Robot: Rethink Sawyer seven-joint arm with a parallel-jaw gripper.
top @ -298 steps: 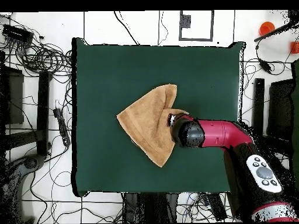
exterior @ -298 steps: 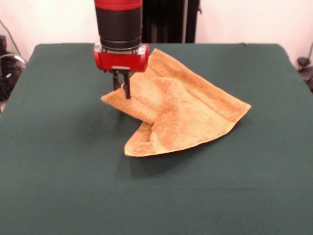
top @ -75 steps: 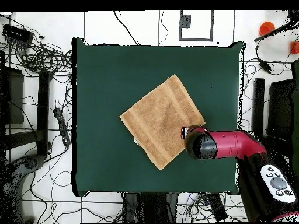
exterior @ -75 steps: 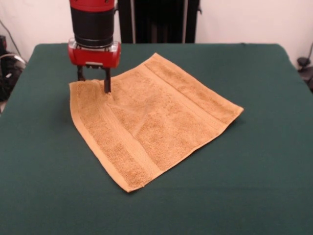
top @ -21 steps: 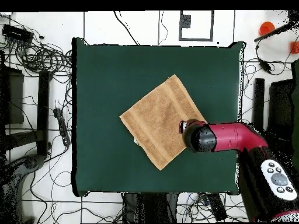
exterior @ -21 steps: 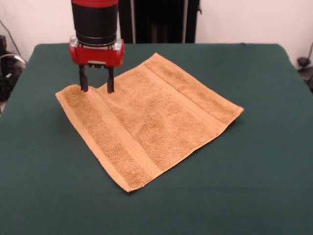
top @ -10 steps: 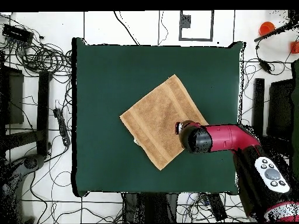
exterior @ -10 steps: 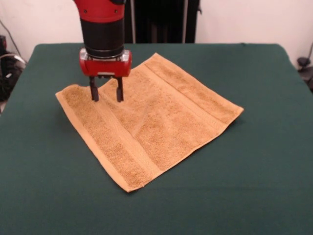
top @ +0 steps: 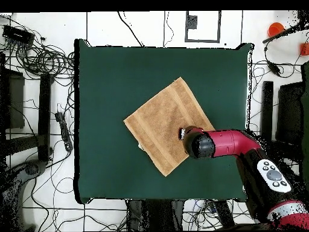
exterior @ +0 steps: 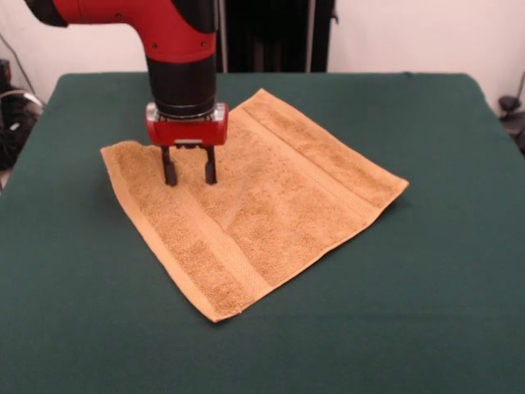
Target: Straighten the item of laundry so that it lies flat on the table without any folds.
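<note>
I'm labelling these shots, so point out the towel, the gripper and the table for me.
towel (exterior: 271, 205): front view, middle of the spread cloth.
gripper (exterior: 189, 175): front view, midway between its open fingertips.
table (top: 114, 78): overhead view, bare green surface.

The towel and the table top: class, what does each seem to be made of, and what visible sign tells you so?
The towel: apparently terry cloth, golden-tan, judging by its nubbly looped pile with flatter woven bands near two edges. The table: its top looks covered in dark green felt or similar fabric, matte, even and without shine; what lies beneath cannot be seen.
</note>
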